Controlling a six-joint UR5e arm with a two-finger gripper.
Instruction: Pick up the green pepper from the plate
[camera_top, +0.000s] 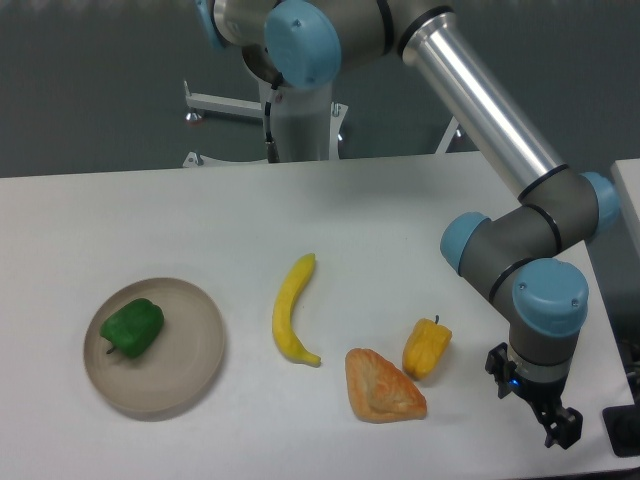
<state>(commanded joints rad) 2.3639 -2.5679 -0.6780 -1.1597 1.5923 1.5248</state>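
green pepper (132, 328) on plate (196, 352) | end effector (553, 420) far right, open

The pincer (555, 428) sits low at the right, dark and small, and its jaws stand apart. The arm (480, 95) is cut off by the top edge, its base partly hidden behind its own joints. The bench (330, 200) runs out of view at the left, bottom and right edges, and a dark object (625, 432) at the right edge is cut off and cannot be identified.
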